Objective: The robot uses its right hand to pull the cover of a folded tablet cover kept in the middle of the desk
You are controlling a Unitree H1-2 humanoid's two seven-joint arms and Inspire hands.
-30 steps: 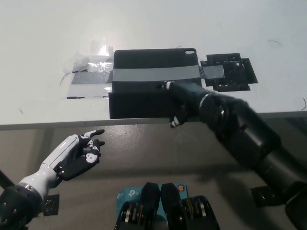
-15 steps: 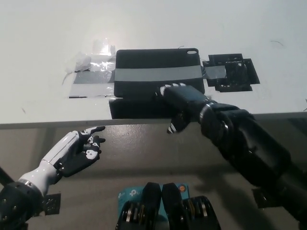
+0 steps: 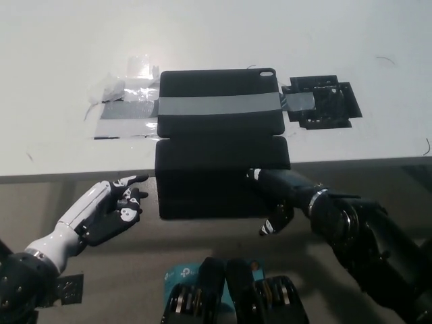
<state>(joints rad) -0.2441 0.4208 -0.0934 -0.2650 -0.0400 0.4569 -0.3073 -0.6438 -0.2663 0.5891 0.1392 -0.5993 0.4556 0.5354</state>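
Observation:
The black tablet cover point(image 3: 217, 84) lies in the middle of the white desk point(image 3: 61, 54), held down by a grey tape strip point(image 3: 219, 104). Its front flap point(image 3: 202, 182) is folded out flat and reaches past the desk's front edge. My black right hand point(image 3: 273, 199) is at the flap's lower right corner, fingers over the flap and thumb beneath, closed on its edge. Below the desk edge at the lower left, my white left hand point(image 3: 108, 209) rests open and holds nothing.
A patch of clear tape point(image 3: 125, 108) sits on the desk left of the cover, and a patch of black tape point(image 3: 324, 101) sits right of it. The desk's front edge point(image 3: 67, 174) runs across the picture.
My right hand has drawn back toward me from on top of the folded cover. The flap has come with it and now lies unfolded over the desk edge. The left hand stays put.

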